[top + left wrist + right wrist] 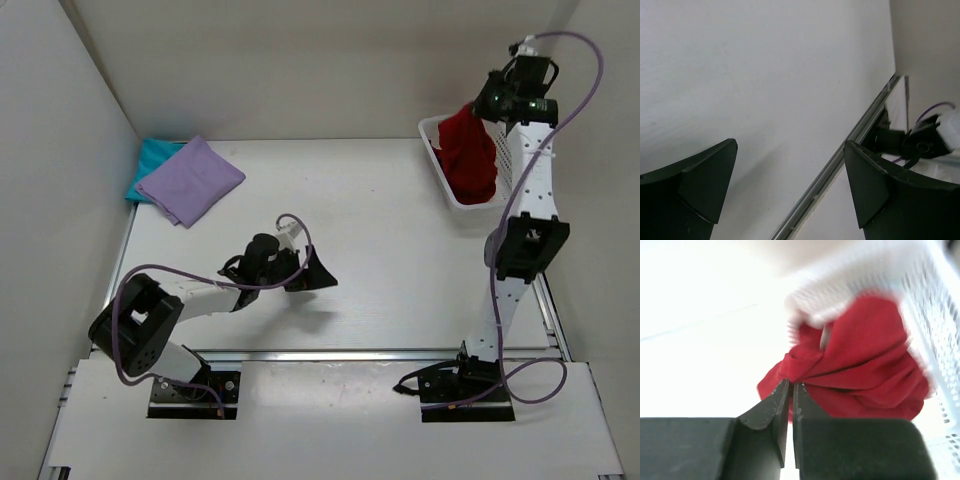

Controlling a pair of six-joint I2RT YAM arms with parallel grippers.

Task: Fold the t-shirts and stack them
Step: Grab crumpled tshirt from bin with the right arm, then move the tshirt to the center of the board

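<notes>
Pinching one red t-shirt (470, 152), right claw (791, 386); two stacked t-shirts (190, 180) apart.

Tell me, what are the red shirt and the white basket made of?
The red shirt looks like soft, matte cloth: it bunches into deep folds and wrinkles. The white basket is probably stiff plastic: its wall is an even mesh of small holes and holds its shape, though the view is blurry.
</notes>
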